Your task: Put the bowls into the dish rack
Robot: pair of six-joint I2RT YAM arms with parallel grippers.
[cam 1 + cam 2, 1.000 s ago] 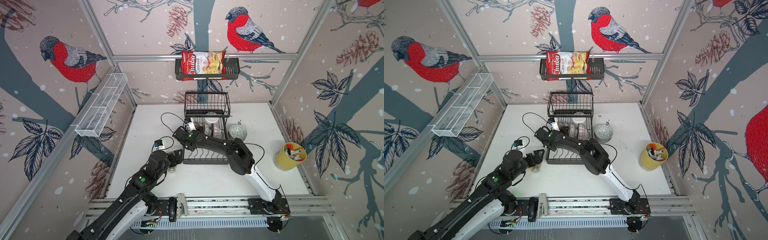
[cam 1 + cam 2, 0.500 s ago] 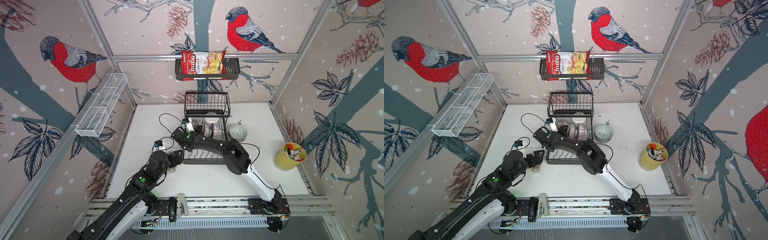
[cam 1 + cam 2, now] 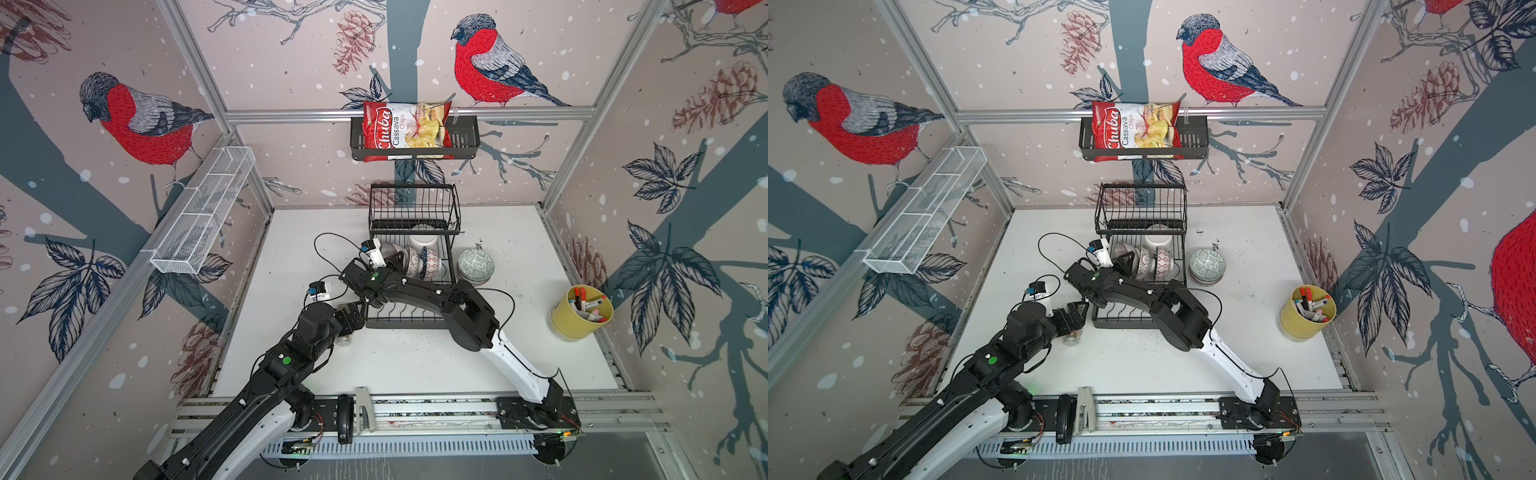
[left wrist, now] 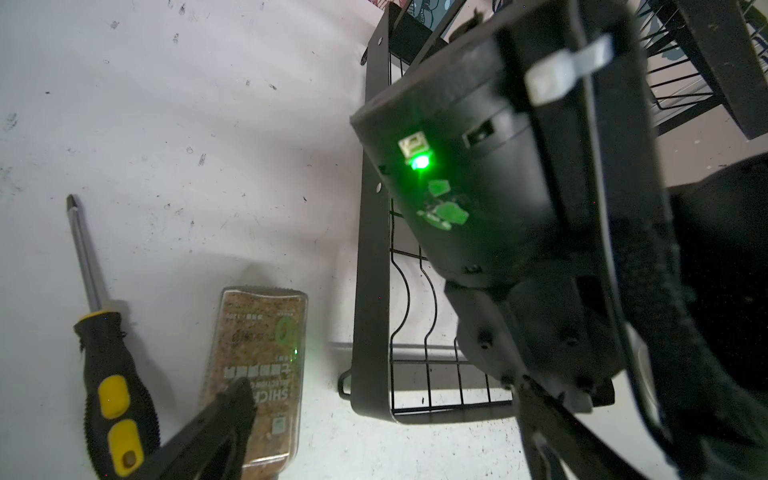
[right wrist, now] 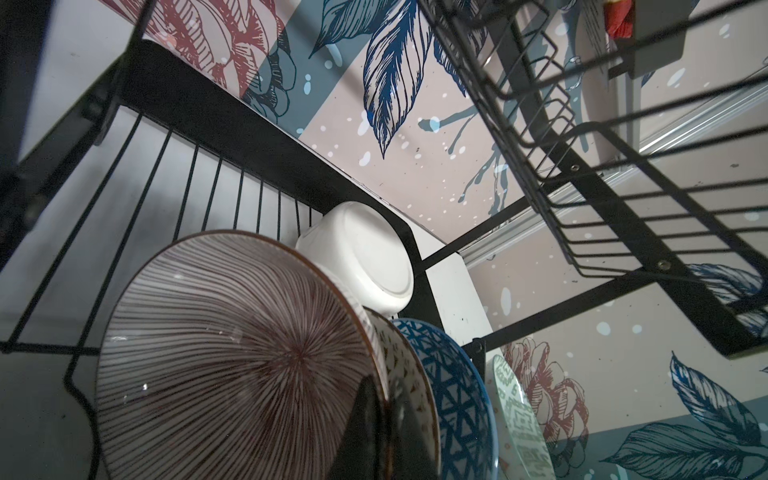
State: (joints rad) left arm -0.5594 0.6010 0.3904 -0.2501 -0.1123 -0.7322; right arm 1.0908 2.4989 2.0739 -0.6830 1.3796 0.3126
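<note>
The dish rack stands mid-table, and several bowls lean on edge in its lower grid. Among them are a white one, a brown-lined striped bowl, a triangle-patterned one and a blue one. My right gripper reaches in from the rack's left side, shut on the striped bowl's rim. A grey-green bowl sits on the table right of the rack. My left gripper hangs open and empty by the rack's front left corner.
A spice jar and a screwdriver lie under the left gripper. A yellow pot of markers stands at the right. A black basket with a chips bag hangs on the back wall. A white mesh shelf is on the left wall.
The right gripper has edged slightly to the left with the striped bowl. The left arm has not moved.
</note>
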